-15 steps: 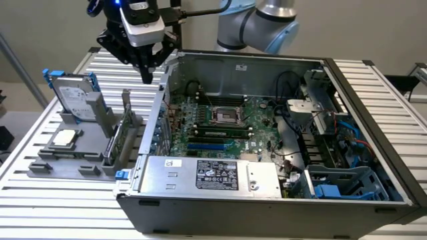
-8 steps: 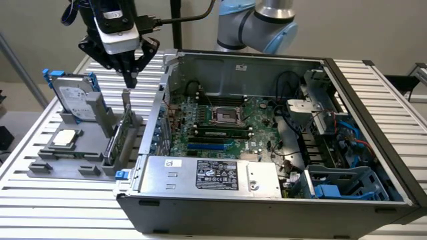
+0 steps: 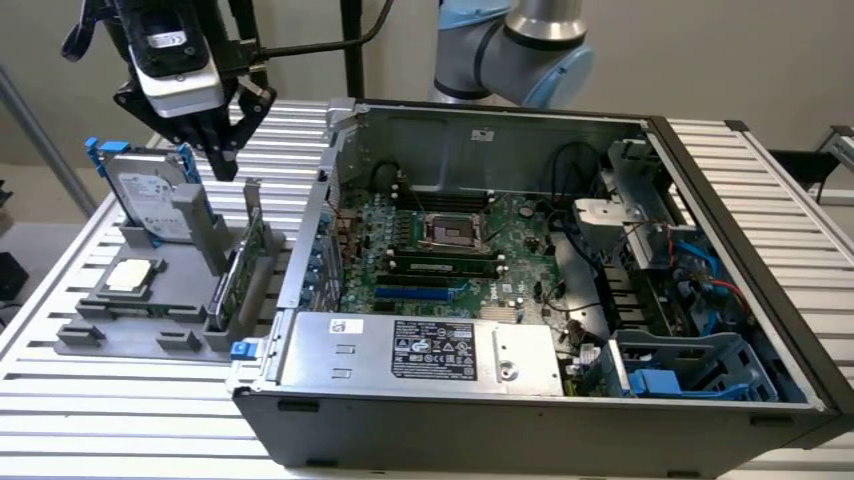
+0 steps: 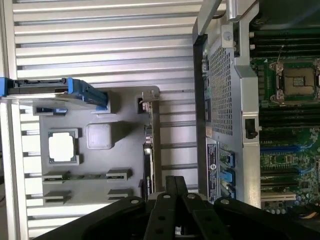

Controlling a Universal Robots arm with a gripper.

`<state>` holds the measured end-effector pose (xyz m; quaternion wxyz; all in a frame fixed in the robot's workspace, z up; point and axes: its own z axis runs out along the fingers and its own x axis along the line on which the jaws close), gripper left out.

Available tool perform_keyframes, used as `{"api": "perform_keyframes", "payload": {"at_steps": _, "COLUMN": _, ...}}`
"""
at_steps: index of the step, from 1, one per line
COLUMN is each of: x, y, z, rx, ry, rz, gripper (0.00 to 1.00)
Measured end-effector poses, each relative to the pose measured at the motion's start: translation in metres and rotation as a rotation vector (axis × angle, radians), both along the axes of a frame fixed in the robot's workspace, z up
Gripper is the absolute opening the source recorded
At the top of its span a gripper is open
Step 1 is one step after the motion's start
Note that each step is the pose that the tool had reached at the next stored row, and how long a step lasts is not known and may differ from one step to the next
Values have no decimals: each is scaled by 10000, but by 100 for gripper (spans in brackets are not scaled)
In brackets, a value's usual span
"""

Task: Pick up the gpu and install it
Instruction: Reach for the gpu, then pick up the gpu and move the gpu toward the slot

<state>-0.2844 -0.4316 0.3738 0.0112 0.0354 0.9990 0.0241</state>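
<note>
The gpu (image 3: pixel 242 272) stands on edge in a slot of the grey holder tray (image 3: pixel 96 312), on the exterior view's left beside the open computer case (image 3: pixel 747 300). My gripper (image 3: pixel 220 163) hangs above and slightly behind the card, fingers together and holding nothing. In the wrist view the gpu (image 4: pixel 149 150) appears edge-on as a thin dark strip with its silver bracket alongside, just beyond my gripper (image 4: pixel 176 184). The motherboard (image 3: pixel 441 250) lies in the case with a blue expansion slot (image 3: pixel 416 293) showing.
A silver-labelled hard drive (image 3: pixel 150 195) with blue rails stands at the tray's far end, and a processor chip (image 3: pixel 131 276) lies flat in the tray. The case wall (image 4: pixel 220 100) rises right beside the tray. A power supply (image 3: pixel 414 350) fills the case's near corner.
</note>
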Motion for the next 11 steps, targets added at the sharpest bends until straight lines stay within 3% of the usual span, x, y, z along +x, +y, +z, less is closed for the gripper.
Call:
{"api": "perform_keyframes", "payload": {"at_steps": 5, "x": -208, "y": -6, "z": 0, "rx": -1, "ry": 2, "rz": 0, "gripper": 11}}
{"api": "perform_keyframes", "payload": {"at_steps": 11, "x": -215, "y": -6, "z": 0, "rx": 0, "ry": 0, "rz": 1, "gripper": 11}}
